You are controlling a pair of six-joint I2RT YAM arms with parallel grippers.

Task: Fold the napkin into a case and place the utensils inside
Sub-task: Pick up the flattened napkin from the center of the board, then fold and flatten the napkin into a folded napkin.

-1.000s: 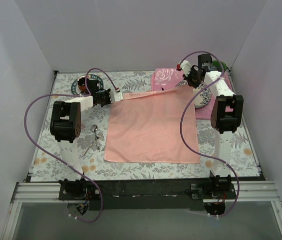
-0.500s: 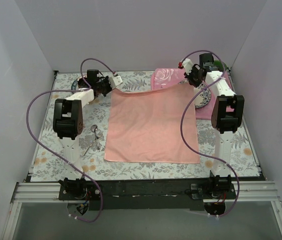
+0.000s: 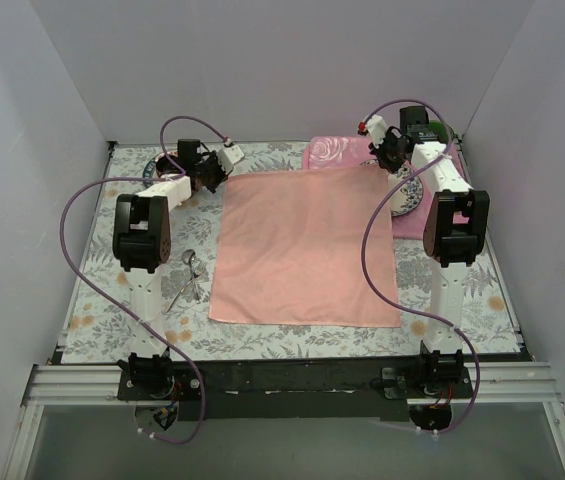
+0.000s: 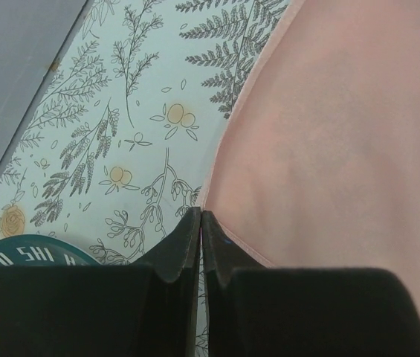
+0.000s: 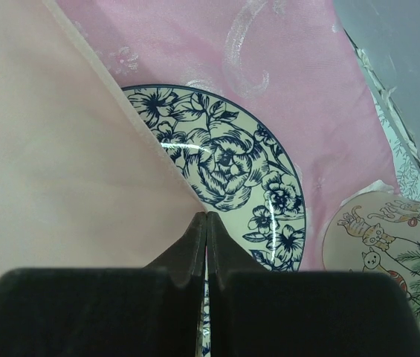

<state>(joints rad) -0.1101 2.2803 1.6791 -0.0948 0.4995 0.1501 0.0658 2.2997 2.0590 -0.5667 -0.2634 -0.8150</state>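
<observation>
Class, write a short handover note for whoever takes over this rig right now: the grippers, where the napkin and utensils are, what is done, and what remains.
The left gripper is shut on the far left corner of the napkin.
The right gripper is shut on the napkin's far right corner, over the blue floral plate.
The napkin is spread open mid-table, unfolded. The utensils lie to its left, apart from it.
Done: napkin laid out, both far corners gripped.
Left: fold it into a case, then put the utensils inside.

Bright, even light; soft shadows
</observation>
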